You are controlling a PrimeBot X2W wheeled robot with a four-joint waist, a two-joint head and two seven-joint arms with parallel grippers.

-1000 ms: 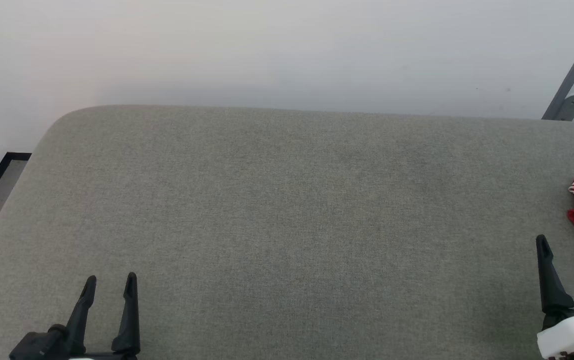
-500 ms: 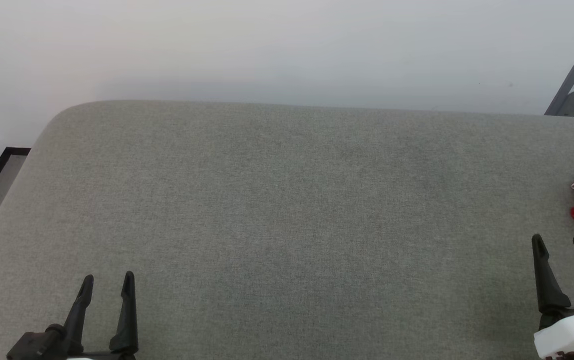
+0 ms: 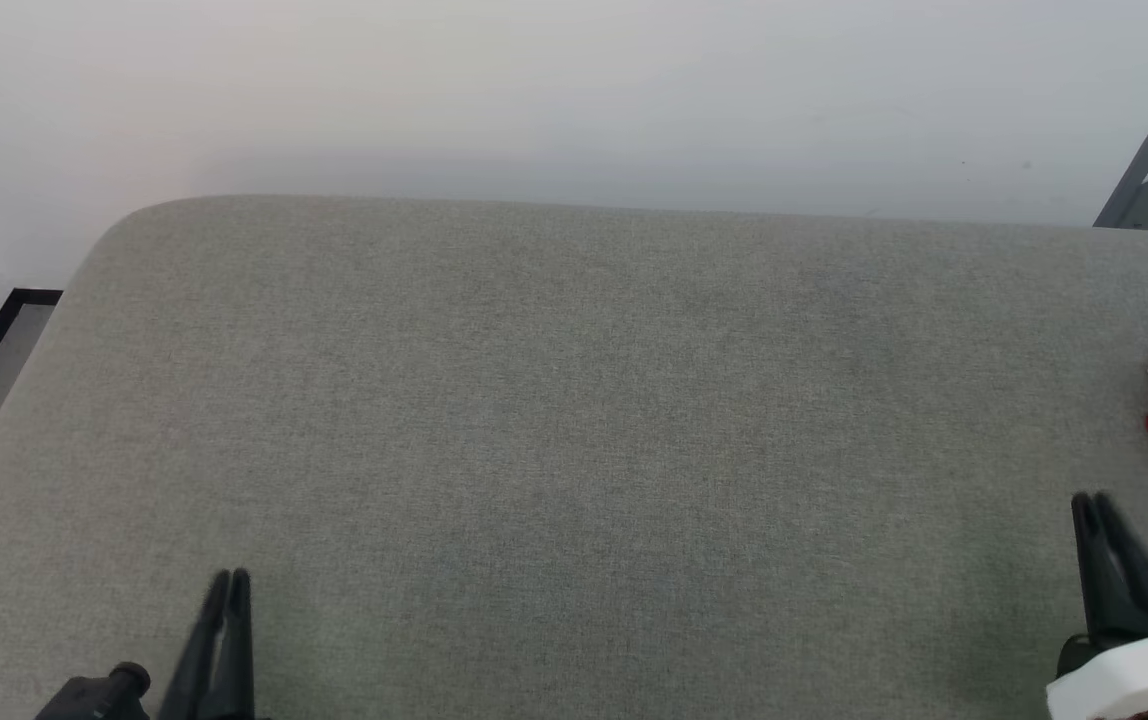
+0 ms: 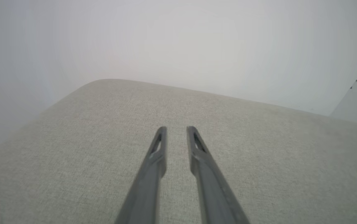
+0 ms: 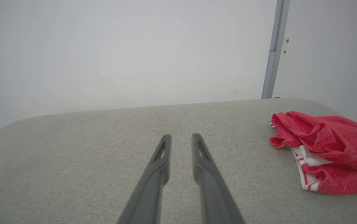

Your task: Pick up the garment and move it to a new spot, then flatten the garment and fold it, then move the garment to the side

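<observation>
Both left gripper (image 3: 232, 578) & right gripper (image 3: 1092, 500) empty, fingers (image 4: 153, 161) slightly apart; red jersey (image 5: 324, 143) loosely folded, at grey pad's (image 3: 574, 400) right edge.

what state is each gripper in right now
left gripper: open by a narrow gap, holding nothing
right gripper: open by a narrow gap, holding nothing, clear of the garment

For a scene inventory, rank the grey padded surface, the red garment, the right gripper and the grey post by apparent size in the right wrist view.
1. grey padded surface, largest by far.
2. red garment and right gripper: about alike; the gripper is nearest the camera, so unranked.
3. grey post, smallest.
</observation>
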